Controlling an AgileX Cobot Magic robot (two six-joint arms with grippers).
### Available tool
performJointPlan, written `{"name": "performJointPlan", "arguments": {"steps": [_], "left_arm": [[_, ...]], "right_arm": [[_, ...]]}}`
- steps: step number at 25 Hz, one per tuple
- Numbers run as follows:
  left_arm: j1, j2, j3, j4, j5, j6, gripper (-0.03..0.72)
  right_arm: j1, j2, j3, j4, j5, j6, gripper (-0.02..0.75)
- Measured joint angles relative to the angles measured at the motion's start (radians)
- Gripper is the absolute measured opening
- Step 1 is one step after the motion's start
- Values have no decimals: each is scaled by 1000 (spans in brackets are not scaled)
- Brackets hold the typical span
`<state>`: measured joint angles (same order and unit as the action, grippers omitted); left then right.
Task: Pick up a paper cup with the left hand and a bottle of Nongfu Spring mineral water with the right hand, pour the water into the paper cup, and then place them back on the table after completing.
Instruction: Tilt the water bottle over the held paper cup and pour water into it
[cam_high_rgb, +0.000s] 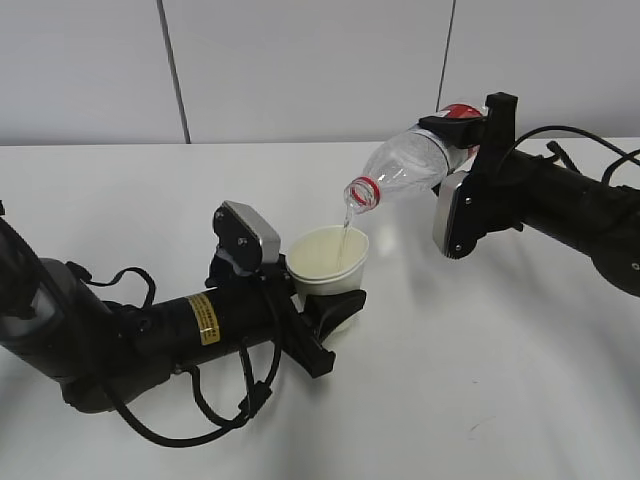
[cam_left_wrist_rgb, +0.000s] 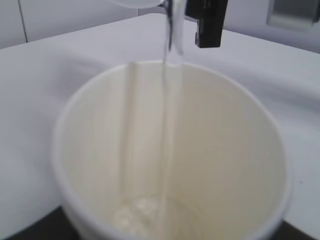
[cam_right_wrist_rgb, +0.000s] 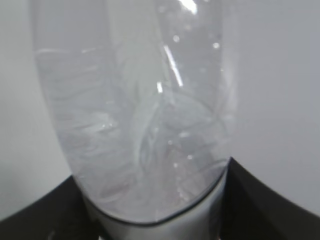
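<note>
— Bottle first: who has it?
— The right gripper is clamped around its body, near the base end with the red label. From that grip the clear bottle slants down to the left, its open mouth with the red ring lowest. In the right wrist view the bottle fills nearly the whole frame, with water sloshing inside.
— And the left gripper?
— Its jaws are closed on the paper cup, gripping the lower part of the wall. The cup stands upright, just beneath the bottle mouth.
— Is anything coming out?
— Yes. A thin stream of water falls from the mouth into the cup. The left wrist view shows that stream running down past the rim of the cup to a small bubbling pool at the bottom.
— Where is all this?
— Above the white counter, roughly mid-scene. I cannot tell whether the cup's base touches the counter. A yellow sticker shows on the left arm.
</note>
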<state>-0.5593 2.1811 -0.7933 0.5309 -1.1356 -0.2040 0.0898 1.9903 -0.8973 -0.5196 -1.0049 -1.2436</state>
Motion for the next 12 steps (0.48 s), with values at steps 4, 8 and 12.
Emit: {"name": "performJointPlan", "arguments": {"steps": [4,8,12], "left_arm": [[0,0,0,15,0,0,361],[0,0,0,18,0,0,361],[0,0,0,20,0,0,361]], "right_arm": [[0,0,0,0,0,-2,439],[0,0,0,0,0,-13,439],[0,0,0,0,0,-22,439]]}}
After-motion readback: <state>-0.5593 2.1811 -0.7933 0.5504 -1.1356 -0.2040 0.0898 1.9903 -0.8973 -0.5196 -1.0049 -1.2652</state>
